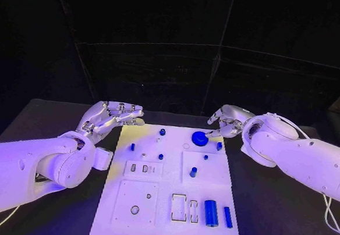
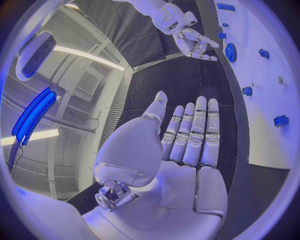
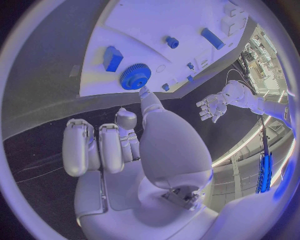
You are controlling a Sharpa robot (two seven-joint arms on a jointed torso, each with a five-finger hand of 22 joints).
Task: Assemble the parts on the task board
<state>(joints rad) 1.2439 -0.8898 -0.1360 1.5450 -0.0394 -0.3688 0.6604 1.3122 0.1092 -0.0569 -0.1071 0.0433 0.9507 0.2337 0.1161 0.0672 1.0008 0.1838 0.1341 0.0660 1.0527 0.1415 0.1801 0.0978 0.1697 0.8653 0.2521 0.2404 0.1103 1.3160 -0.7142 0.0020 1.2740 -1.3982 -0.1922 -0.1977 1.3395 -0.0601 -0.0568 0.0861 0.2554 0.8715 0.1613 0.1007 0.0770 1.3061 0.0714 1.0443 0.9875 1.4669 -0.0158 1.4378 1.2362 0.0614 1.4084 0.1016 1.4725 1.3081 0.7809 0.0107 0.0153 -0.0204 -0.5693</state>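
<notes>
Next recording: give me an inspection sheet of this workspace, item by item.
Surface: black table, task board at its middle.
Job's things: blue gear at the board's far edge; blue cylinder and blue bar lying at its near right; small blue pegs standing across the far half.
Clutter: nothing seen.
Hands: left hand open beside the board's far left corner; right hand by the gear, holding nothing.
Cables: white cable under the right arm.
Surroundings: dark backdrop.

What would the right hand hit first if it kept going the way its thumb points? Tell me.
Probably the blue gear on the task board: the right hand has its thumb tip just short of it, though depth is unclear.
</notes>
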